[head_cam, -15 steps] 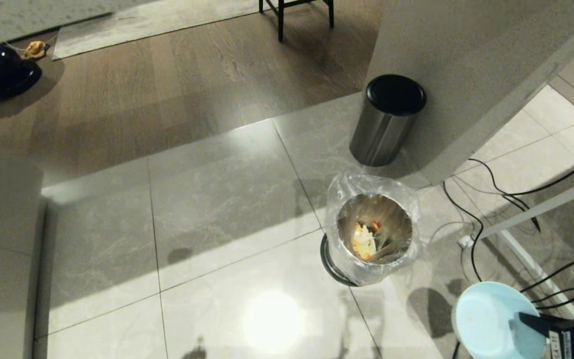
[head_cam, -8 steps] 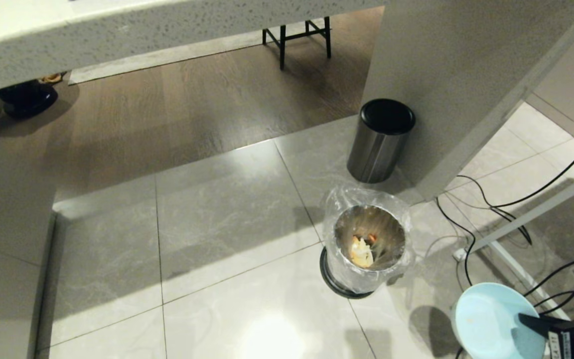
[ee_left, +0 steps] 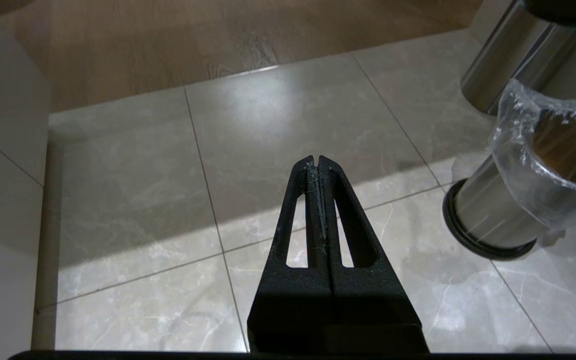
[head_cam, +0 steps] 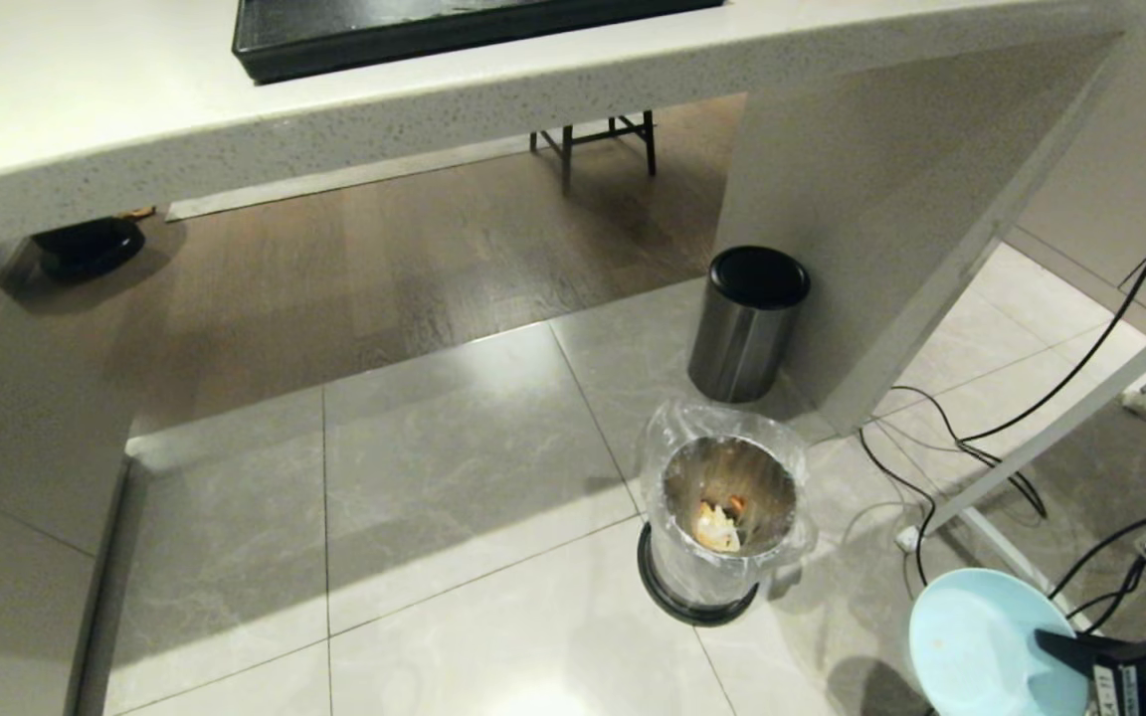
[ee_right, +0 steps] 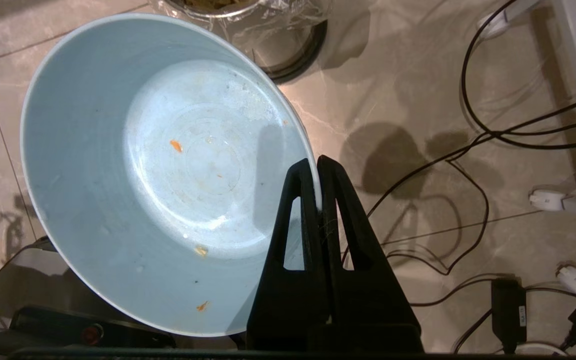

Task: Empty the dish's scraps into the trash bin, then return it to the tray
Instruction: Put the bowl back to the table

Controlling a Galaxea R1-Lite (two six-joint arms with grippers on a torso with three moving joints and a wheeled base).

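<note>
We are seeing one dish (head_cam: 981, 646) at the near right, above the floor (head_cam: 454, 477), its near edge cut off by the frame. Our right claw (ee_right: 318, 167) is pinching the dish's rim, fingers closed on it, holding it tilted with the inside facing left; only tiny orange flecks are clinging inside. Our left claw (ee_left: 319, 161) is hanging over the tiles to the left, fingers pressed together and holding nothing. We are counting two bins: the trash bin (head_cam: 722, 517) is standing just left of the dish and farther off, and the scraps (head_cam: 717, 522) are lying in its bottom, hard to make out. The black-lidded bin (head_cam: 747, 323) is standing beyond it. Farthest off, one tray (head_cam: 434, 35) is lying on the table (head_cam: 235, 129), mostly cut off.
</note>
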